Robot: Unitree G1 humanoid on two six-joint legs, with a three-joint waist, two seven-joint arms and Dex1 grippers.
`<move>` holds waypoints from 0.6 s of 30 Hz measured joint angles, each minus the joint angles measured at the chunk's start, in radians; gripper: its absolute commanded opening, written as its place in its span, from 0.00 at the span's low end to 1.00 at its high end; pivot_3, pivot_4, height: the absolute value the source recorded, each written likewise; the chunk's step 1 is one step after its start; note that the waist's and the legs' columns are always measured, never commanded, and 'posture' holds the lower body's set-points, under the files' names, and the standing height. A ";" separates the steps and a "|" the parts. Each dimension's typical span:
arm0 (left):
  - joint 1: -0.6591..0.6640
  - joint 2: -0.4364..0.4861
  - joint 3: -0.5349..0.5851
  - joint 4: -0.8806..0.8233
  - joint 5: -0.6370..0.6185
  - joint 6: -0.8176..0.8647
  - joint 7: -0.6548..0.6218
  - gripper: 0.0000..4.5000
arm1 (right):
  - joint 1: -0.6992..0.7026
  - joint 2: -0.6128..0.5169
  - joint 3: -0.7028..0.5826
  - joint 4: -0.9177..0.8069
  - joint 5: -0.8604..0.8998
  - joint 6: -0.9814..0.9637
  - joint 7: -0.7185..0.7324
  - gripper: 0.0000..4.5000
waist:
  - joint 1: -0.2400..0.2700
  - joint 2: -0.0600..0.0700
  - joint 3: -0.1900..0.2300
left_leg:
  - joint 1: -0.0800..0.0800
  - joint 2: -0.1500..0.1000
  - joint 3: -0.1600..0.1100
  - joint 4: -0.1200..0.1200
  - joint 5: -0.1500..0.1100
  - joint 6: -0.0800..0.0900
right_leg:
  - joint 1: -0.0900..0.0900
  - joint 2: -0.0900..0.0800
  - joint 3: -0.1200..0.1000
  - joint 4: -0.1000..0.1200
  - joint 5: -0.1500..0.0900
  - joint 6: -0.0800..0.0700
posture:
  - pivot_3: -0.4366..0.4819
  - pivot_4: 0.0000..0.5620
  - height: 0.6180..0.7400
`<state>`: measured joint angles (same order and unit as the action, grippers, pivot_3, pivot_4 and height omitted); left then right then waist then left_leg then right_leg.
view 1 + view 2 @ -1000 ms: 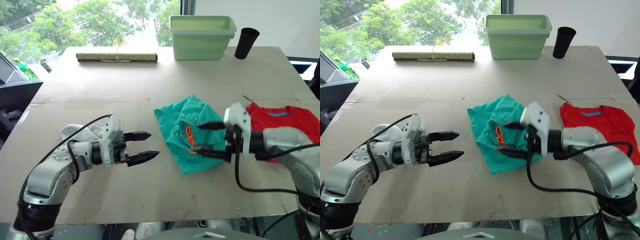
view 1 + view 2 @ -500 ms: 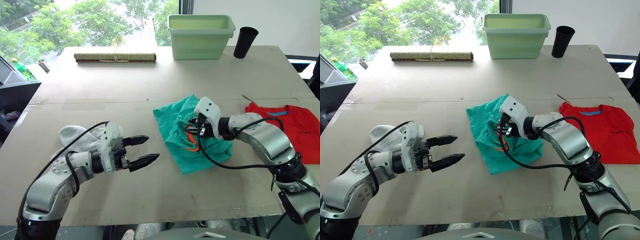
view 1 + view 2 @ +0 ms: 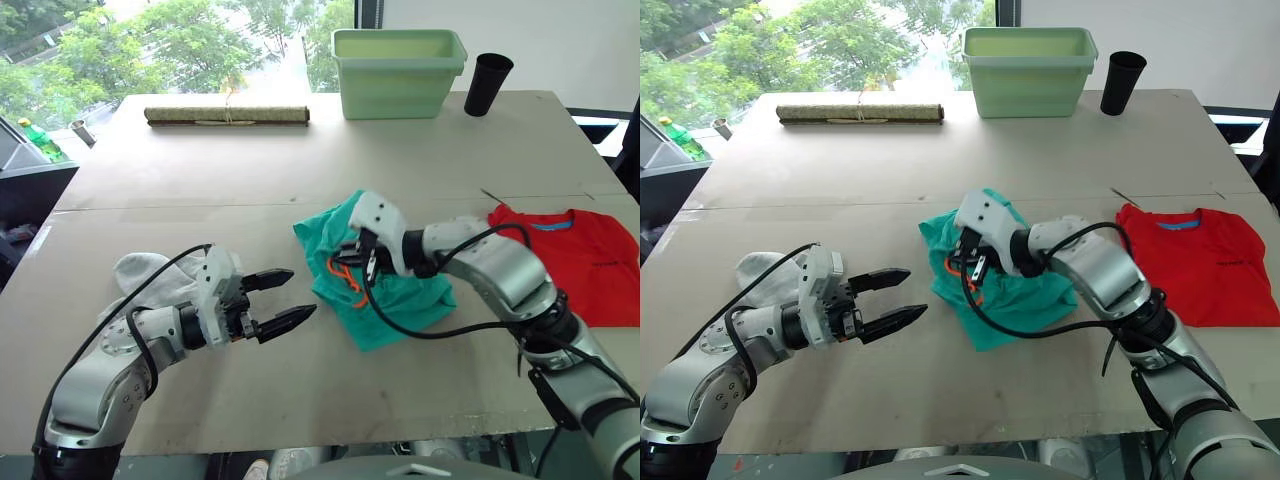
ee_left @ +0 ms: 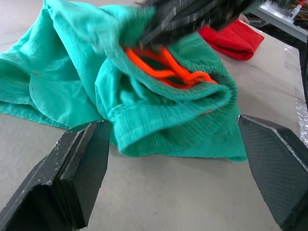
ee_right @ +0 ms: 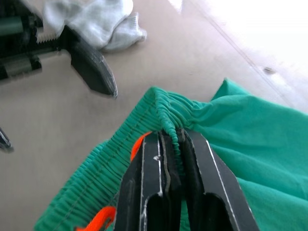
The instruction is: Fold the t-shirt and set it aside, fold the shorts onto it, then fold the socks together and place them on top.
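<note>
The teal shorts [image 3: 385,290] lie crumpled at the table's middle, their orange drawstring [image 3: 345,275] showing. My right gripper [image 3: 358,255] is shut on the gathered waistband [image 5: 166,113], pinching a fold of it between its fingers. To the left of the shorts my left gripper [image 3: 283,298] hovers open, nothing between its fingers [image 4: 79,168]. The white socks [image 3: 150,272] lie bunched behind my left arm. At the right edge the folded red t-shirt [image 3: 585,255] lies flat, blue collar band up.
A pale green tub [image 3: 400,70] and a black cup [image 3: 487,85] stand at the back. A rolled mat [image 3: 226,115] lies at the back left. A seam [image 3: 200,207] crosses the brown table [image 3: 250,165].
My right gripper moved left onto the shorts, shut on the waistband and has drawn it leftward. The left gripper has barely moved and stays open.
</note>
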<state>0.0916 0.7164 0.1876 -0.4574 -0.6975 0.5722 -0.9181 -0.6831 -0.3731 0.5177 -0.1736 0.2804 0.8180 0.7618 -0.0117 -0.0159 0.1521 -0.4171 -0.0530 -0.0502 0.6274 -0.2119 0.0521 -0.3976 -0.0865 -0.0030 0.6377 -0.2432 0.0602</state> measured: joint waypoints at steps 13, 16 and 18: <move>-0.060 -0.016 0.000 0.041 -0.016 -0.001 -0.041 1.00 | 0.093 -0.073 -0.431 -0.256 0.303 0.112 0.010 0.99 | 0.001 0.001 0.001 | 0.000 0.000 -0.001 0.000 0.000 0.000 | 0.000 0.000 0.000 0.001 0.000 0.000 | 0.48 0.27 0.93; -0.059 -0.029 0.000 0.040 -0.024 -0.001 -0.032 1.00 | 0.093 -0.085 -0.491 -0.255 0.330 0.171 -0.042 0.99 | 0.002 0.001 0.001 | 0.000 0.000 0.000 0.000 0.000 0.000 | 0.000 0.000 0.000 0.001 0.000 0.000 | 0.48 0.27 0.93; -0.057 -0.031 0.001 0.038 -0.024 -0.001 -0.027 1.00 | 0.091 -0.093 -0.520 -0.234 0.334 0.201 -0.081 0.99 | 0.002 0.001 0.001 | 0.000 0.000 0.000 0.000 0.000 0.000 | 0.000 -0.001 0.000 0.001 0.000 0.000 | 0.48 0.27 0.93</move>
<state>0.0343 0.6854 0.1887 -0.4193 -0.7219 0.5710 -0.9449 -0.5921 -0.4657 -0.0024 -0.4078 0.6145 1.0193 0.6811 -0.0100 -0.0144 0.1530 -0.4167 -0.0528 -0.0505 0.6272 -0.2119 0.0523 -0.3972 -0.0871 -0.0025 0.6383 -0.2436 0.0597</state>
